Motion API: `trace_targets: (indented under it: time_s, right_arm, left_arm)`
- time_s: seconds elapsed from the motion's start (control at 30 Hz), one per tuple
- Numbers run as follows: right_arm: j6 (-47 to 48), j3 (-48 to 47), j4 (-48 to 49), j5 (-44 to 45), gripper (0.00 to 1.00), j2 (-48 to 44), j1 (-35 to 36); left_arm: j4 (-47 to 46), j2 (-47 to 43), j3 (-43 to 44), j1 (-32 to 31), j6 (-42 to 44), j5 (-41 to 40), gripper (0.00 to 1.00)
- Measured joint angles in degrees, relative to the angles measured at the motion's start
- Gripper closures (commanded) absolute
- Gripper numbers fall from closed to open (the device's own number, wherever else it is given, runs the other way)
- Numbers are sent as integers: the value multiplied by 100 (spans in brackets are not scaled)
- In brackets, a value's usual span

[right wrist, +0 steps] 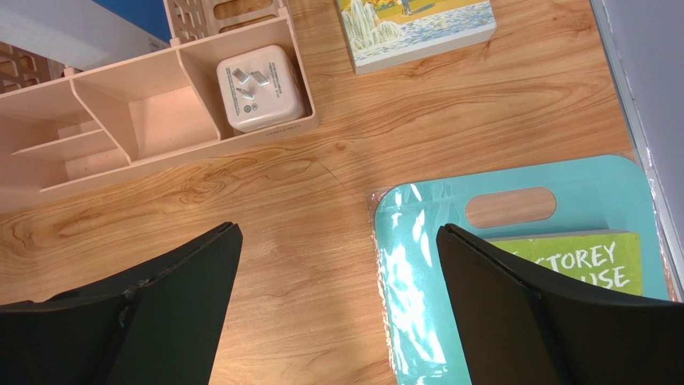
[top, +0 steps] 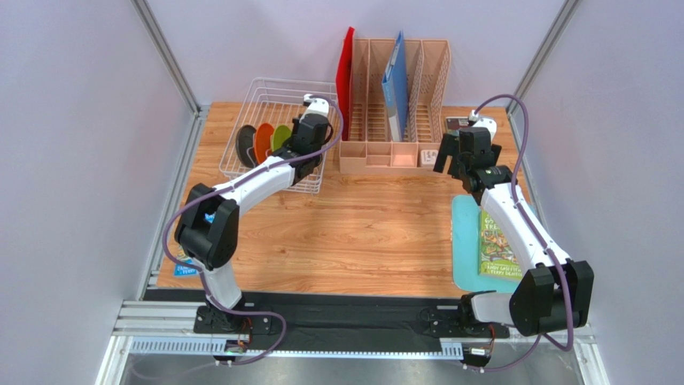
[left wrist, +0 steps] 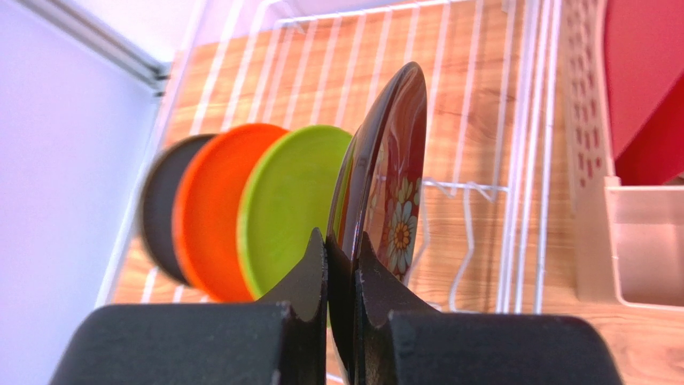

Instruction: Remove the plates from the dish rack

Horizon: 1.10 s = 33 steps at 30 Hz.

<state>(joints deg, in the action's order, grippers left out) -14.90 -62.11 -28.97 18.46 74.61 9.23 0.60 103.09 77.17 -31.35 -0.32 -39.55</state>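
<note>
The left jaws are closed on the near rim of the dark red flowered plate. The plate is held on edge, nearly upright, inside the dish rack. Whether its rim rests on the wires cannot be told. Three more plates are stood on edge in a row just beside it. The lime green plate is nearest, then the orange plate, then the dark grey plate at the far end. The rack is set at the back left of the tabletop, and the left arm is stretched into it.

A pink file organiser is placed just right of the rack. A red folder and a blue folder are stood upright in it, and a white plug adapter is lodged in its front corner compartment.

The right jaws are spread wide open with nothing between them. They are held above bare wood, between the organiser and a teal cutting board. A green book is laid on the board. A second book is seen near the organiser's end.
</note>
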Motion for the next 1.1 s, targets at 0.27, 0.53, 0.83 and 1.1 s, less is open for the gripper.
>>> trace_targets:
  time_s: [0.27,0.53,0.83,1.1]
  right_arm:
    - [-57,-7,-48,-844,1,-254,0]
    - [-472,566,450,-2634,1,-1167,44]
    - [-837,1250,798,-3499,1,-1434,321]
    - [-1132,1827,1335,-3748,1,-1368,625]
  left_arm:
    - [1038,-1130,15,-4,-201,-15,100]
    - [1495,-2911,-490,20,-1172,2044,100]
    - [247,-2680,-2144,-9,-2830,5134,100]
    - [-1172,-2138,-2546,-11,-3958,6347,100]
